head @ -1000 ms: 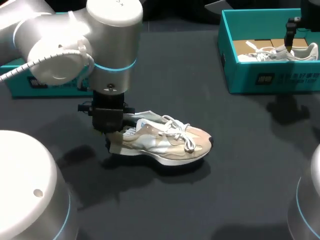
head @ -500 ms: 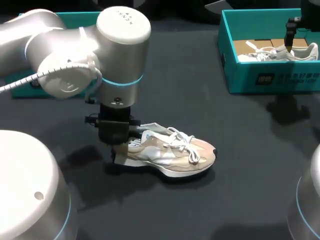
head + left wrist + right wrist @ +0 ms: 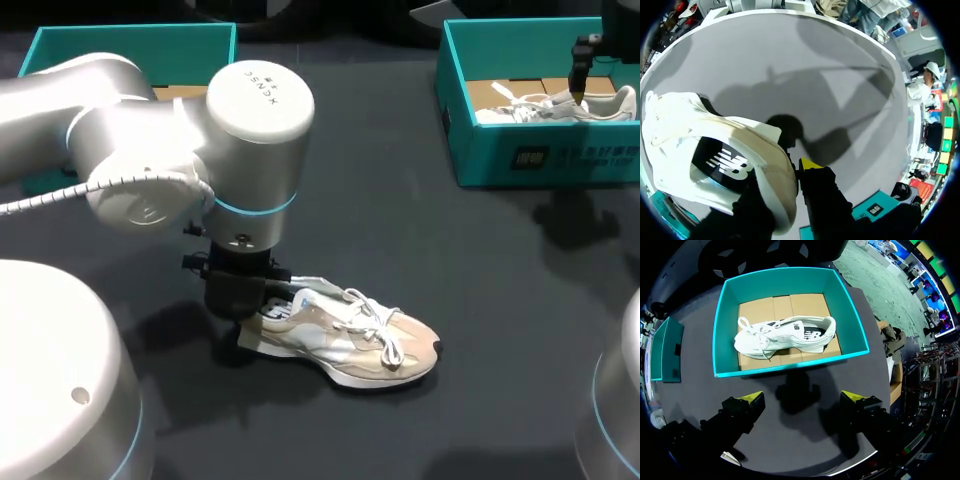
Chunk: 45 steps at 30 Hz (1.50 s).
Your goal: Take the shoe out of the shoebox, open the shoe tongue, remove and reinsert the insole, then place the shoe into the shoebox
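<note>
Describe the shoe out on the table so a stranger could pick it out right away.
On the dark table, look near the front middle. The beige shoe stands there on its sole, heel pinched by the left fingers. Unlike the white shoe in the teal shoebox at the far right, it is tan and unboxed.

A: How is the glossy white, thick-jointed left arm [image 3: 255, 120] marked?
B: A pale blue ring [image 3: 255, 210] is seen; a coiled white cable [image 3: 110, 183] is strung alongside.
A: The right gripper [image 3: 804, 399]?
B: Black fingers [image 3: 742, 410], yellow-tipped.
</note>
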Available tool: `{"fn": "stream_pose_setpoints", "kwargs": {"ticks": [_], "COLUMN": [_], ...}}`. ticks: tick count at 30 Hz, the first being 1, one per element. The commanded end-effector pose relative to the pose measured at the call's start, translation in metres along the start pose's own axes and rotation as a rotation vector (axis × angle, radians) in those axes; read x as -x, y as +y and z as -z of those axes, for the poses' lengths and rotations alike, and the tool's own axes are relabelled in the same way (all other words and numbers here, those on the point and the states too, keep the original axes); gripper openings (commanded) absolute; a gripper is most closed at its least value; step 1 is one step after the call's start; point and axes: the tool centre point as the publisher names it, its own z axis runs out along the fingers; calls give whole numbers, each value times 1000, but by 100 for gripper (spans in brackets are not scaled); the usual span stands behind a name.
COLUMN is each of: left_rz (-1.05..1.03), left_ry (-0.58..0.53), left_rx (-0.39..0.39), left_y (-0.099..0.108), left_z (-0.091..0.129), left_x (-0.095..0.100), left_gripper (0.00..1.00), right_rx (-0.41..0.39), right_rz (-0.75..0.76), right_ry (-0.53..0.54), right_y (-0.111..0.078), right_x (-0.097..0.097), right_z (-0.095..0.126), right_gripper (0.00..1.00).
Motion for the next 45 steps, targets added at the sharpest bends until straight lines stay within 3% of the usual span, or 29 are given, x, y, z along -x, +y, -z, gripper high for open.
{"fn": "stream_pose_setpoints", "kwargs": {"ticks": [1,13,27,29,33,36,40,45], "left_rz": [-4,-18,-29,-32,-32,-18,5,63], "left_ry": [8,7,10,8,0,-17,-61,-155], "left_rx": [8,41,17,19,19,22,18,-23], "left_y": [0,7,9,9,12,14,19,31], "left_z": [-6,-14,-23,-23,-20,-16,0,37], "left_x": [9,22,28,28,27,24,15,-5], "left_gripper": [0,0,1,11,48,100,100,100], "right_rx": [1,1,1,1,1,1,1,1], "right_rz": [0,0,0,0,0,0,0,0], "right_ry": [-1,-1,-1,-1,-1,-1,-1,-1], "right_y": [0,0,0,0,0,0,0,0], "right_x": [0,0,0,0,0,0,0,0], "right_z": [0,0,0,0,0,0,0,0], "right_gripper": [100,100,100,100,100,100,100,100]}}
